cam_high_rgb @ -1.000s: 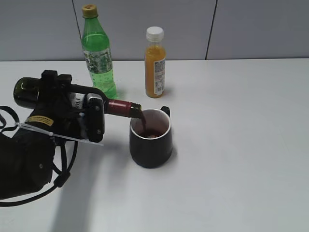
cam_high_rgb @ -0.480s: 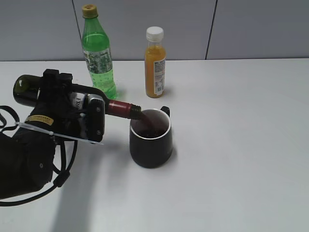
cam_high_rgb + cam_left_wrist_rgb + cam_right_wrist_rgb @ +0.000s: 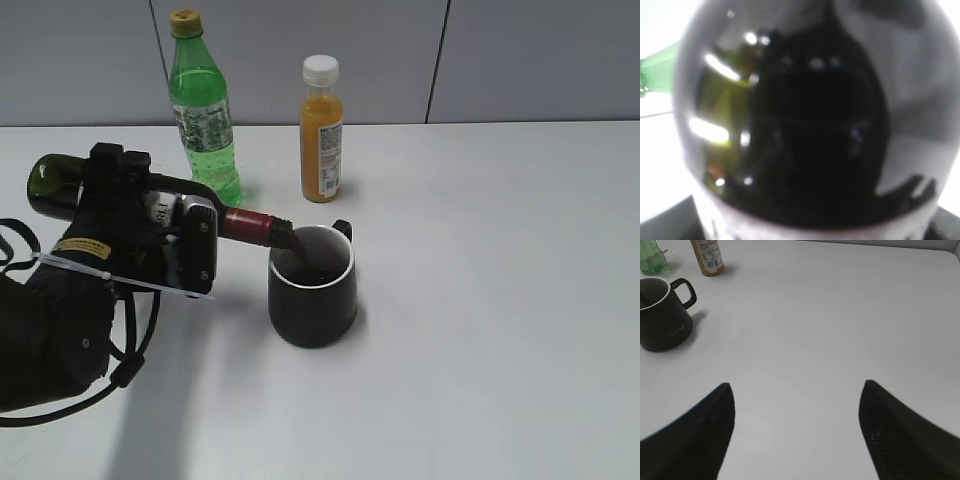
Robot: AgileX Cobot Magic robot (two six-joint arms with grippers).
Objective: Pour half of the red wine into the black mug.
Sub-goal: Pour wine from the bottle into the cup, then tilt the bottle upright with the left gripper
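My left gripper is shut on the dark green wine bottle, held almost level with its red-foiled neck over the rim of the black mug. Dark red wine lies in the mug. In the left wrist view the bottle's dark glass fills the frame and hides the jaws. My right gripper is open and empty above bare table, well right of the mug; the right arm is out of the exterior view.
A bright green soda bottle and a small orange juice bottle stand behind the mug near the back wall. The white table stretches wide to the mug's right.
The bottle has hardly moved and its neck is still over the mug's rim. The wine level in the mug has risen.
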